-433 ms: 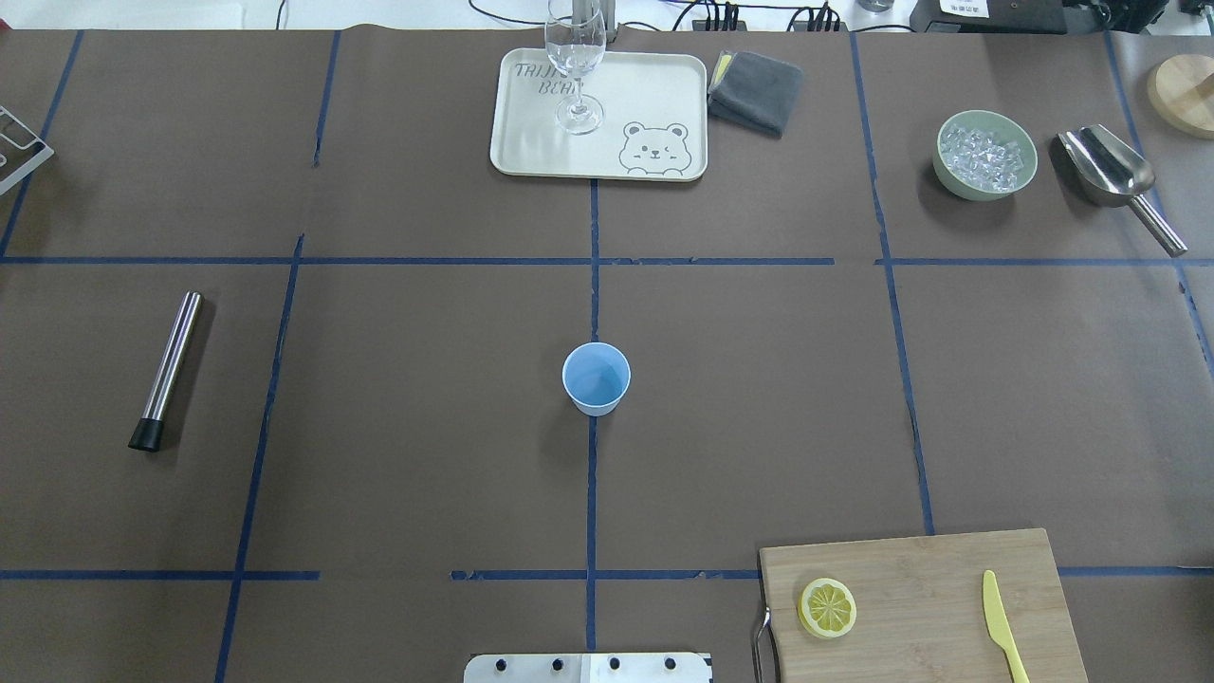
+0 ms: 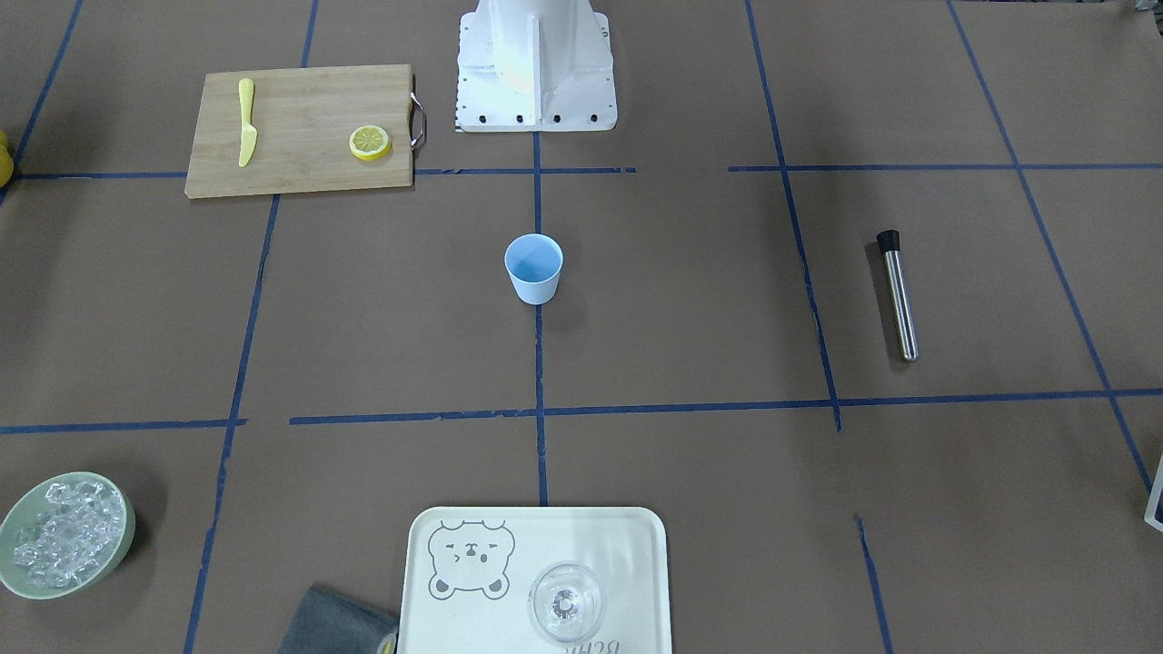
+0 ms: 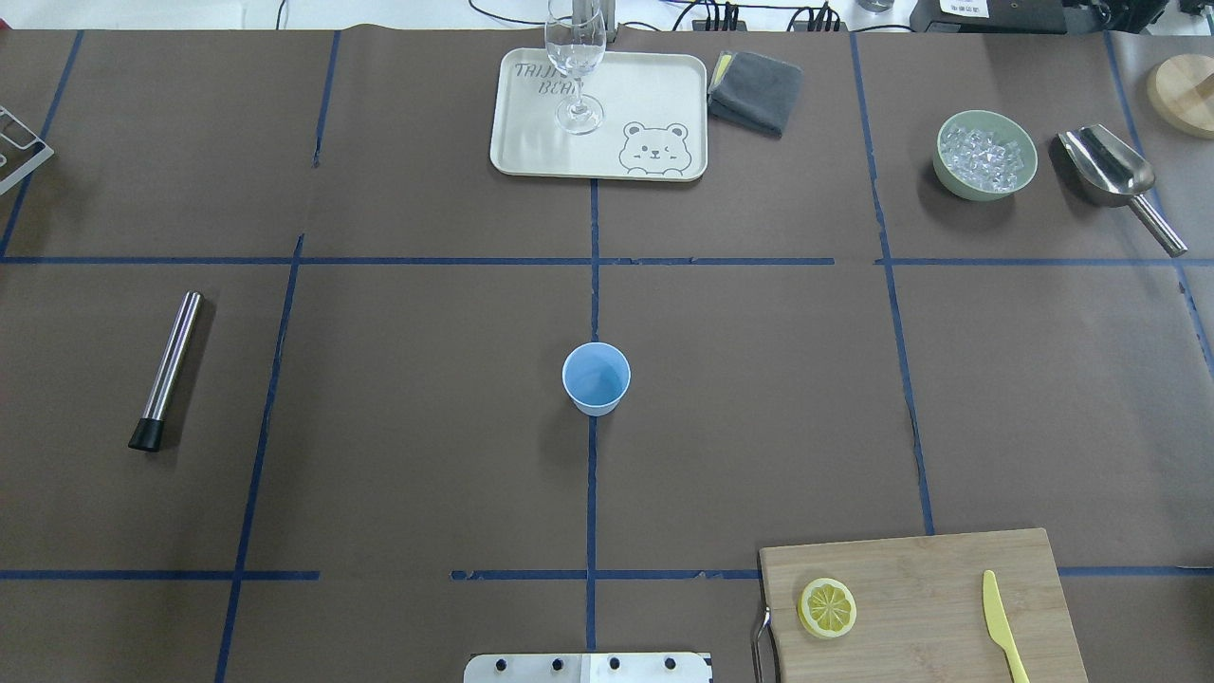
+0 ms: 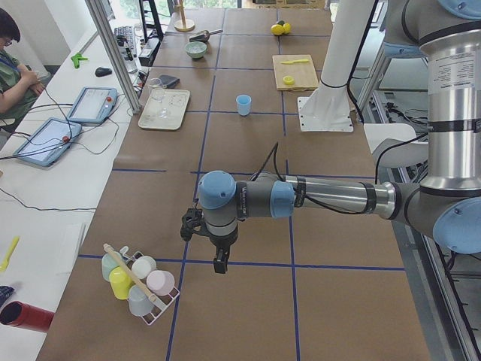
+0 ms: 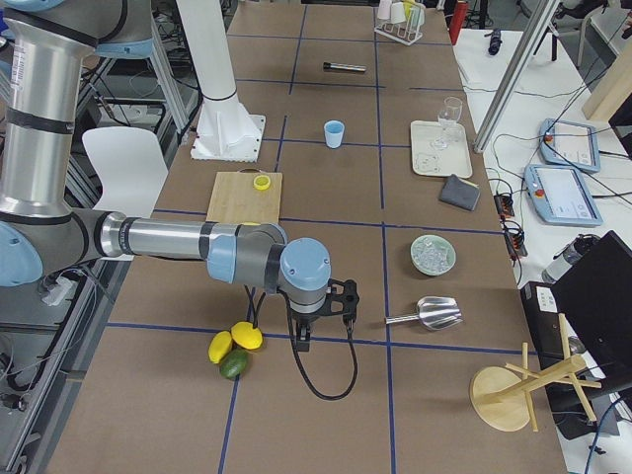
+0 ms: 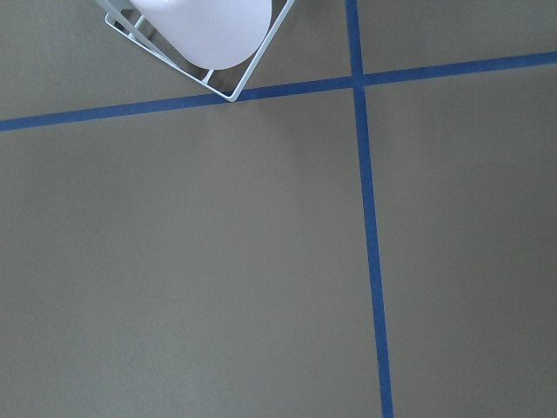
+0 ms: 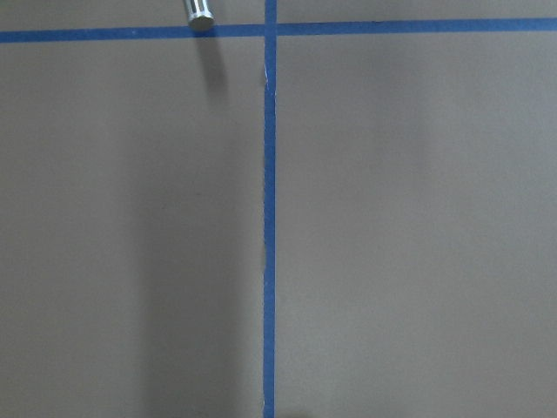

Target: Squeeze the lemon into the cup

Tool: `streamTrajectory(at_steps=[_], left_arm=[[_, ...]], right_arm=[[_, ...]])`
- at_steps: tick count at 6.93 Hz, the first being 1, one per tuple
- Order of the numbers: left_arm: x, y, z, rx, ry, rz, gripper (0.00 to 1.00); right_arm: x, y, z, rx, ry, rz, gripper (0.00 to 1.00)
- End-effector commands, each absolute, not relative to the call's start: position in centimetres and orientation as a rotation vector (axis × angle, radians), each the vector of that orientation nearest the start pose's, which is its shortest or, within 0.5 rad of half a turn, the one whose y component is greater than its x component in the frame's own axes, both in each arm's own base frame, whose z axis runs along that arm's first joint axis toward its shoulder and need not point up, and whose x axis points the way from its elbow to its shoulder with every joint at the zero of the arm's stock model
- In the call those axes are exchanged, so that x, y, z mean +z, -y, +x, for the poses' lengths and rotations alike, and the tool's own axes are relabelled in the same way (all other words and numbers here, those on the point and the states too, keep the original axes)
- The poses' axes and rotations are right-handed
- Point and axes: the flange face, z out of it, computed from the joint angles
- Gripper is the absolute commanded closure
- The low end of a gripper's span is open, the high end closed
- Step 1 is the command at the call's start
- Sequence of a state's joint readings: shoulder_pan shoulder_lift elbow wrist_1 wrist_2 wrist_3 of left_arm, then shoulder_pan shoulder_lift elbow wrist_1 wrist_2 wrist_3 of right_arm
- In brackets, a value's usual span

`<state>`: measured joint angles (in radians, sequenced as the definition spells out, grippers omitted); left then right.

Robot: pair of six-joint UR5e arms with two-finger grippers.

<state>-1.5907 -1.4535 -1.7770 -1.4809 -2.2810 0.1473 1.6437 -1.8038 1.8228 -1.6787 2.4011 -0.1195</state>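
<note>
The lemon slice [image 3: 827, 607] lies flat on a wooden cutting board [image 3: 934, 583] at the near right, also in the front view [image 2: 370, 142]. The light-blue cup [image 3: 596, 378] stands upright at the table's middle, also in the front view [image 2: 533, 267]. Neither gripper shows in the overhead or front views. The left gripper [image 4: 219, 263] hangs over the table's left end, far from the cup. The right gripper [image 5: 302, 342] hangs over the right end. I cannot tell whether either is open or shut. The wrist views show mostly bare table.
A yellow knife [image 3: 1002, 624] lies on the board. A tray [image 3: 654, 95] with a clear glass [image 3: 575, 66], a grey cloth [image 3: 756, 90], a bowl of ice [image 3: 984, 155] and a scoop [image 3: 1112, 173] stand at the back. A steel tube [image 3: 169, 368] lies left. A cup rack [image 4: 139, 282] sits by the left gripper.
</note>
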Motion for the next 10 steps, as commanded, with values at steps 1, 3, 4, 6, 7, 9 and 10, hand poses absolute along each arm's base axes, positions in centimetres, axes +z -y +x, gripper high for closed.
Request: streamTrajectory(at_steps=[1,3,4,6,7,9,10], left_arm=[[59.0,45.8,-7.6,0.167,-0.697,0.188,0.00],[55.0,49.4,-5.3,0.215,-0.699,0.242,0.00],[52.2,50.6,-1.7,0.190,-0.714,0.229,0.00],[47.9,52.8,2.5,0.179,-0.744,0.239,0.00],[47.3,53.3,2.9,0.185,-0.750,0.244,0.00],[46.8,53.0,3.7,0.202,-0.802,0.237,0.00],[46.7,53.0,3.8,0.203,-0.807,0.236,0.00]], right_arm=[[58.3,42.6,8.2,-0.022,0.861,0.091,0.00],[54.5,45.3,3.8,-0.124,0.918,0.112,0.00],[52.5,45.4,1.8,-0.113,0.932,0.096,0.00],[44.9,45.4,-5.2,-0.068,0.886,0.070,0.00],[41.9,44.9,-9.2,-0.061,0.897,0.043,0.00],[34.7,40.3,-18.9,0.019,0.872,-0.001,0.00],[32.7,37.2,-24.0,0.096,0.899,0.010,0.00]])
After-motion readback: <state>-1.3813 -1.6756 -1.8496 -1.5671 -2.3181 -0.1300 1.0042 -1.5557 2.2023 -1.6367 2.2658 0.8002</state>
